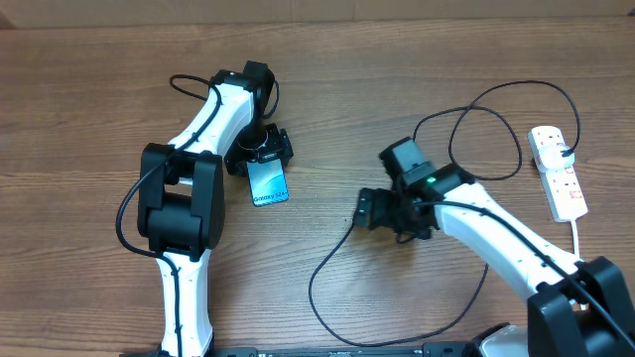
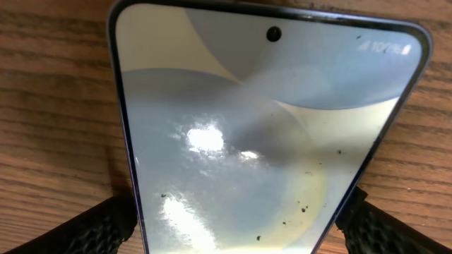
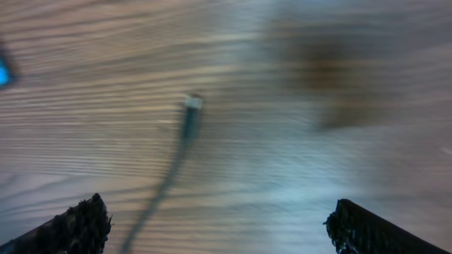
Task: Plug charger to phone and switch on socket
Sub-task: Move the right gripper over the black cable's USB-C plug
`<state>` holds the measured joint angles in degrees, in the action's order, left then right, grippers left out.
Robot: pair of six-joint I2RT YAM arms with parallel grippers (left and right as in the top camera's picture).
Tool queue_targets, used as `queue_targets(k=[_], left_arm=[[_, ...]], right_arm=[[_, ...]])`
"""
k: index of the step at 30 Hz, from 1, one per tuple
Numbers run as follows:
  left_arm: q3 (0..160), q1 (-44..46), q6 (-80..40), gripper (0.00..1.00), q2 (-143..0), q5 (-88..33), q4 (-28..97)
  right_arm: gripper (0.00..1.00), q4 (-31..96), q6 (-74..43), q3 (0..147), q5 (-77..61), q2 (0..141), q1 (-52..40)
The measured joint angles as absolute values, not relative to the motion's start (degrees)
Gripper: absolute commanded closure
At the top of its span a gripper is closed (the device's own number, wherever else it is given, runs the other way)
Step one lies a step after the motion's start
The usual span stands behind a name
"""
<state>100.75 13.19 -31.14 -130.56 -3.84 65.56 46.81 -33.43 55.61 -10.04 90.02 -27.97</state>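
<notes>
The phone (image 1: 268,183) lies flat on the wooden table, light blue screen up. It fills the left wrist view (image 2: 261,134). My left gripper (image 1: 260,151) is at its far end, and its two fingers (image 2: 236,226) press against the phone's long edges. The charger's black cable (image 1: 327,322) loops across the table from the socket (image 1: 558,171) at the far right. Its plug tip (image 3: 192,104) lies on the wood just ahead of my right gripper (image 1: 367,210). That gripper (image 3: 219,226) is open and empty, with the cable passing between its fingers near the left one.
The socket's thick white cord (image 1: 578,233) runs toward the front right edge. The cable forms wide loops (image 1: 486,134) between the right arm and the socket. The blue phone shows as a speck at the left edge of the right wrist view (image 3: 3,73).
</notes>
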Motion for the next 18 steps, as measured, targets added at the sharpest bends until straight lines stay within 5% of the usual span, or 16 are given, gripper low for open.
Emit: queue_targets(k=[2, 6, 18], left_arm=[[100.75, 13.43, -31.14, 0.05, -130.56, -3.81, 65.56], [100.73, 14.17, -31.07, 0.04, -130.56, -3.77, 65.56], [100.68, 14.72, -30.68, 0.04, -130.56, -3.77, 65.6]], right_arm=[[0.36, 43.81, -34.5, 55.61, -11.51, 90.13, -29.41], [0.53, 41.15, -37.04, 55.7, -11.99, 90.13, -30.87], [0.49, 41.28, -49.06, 55.72, -1.87, 91.59, -37.65]])
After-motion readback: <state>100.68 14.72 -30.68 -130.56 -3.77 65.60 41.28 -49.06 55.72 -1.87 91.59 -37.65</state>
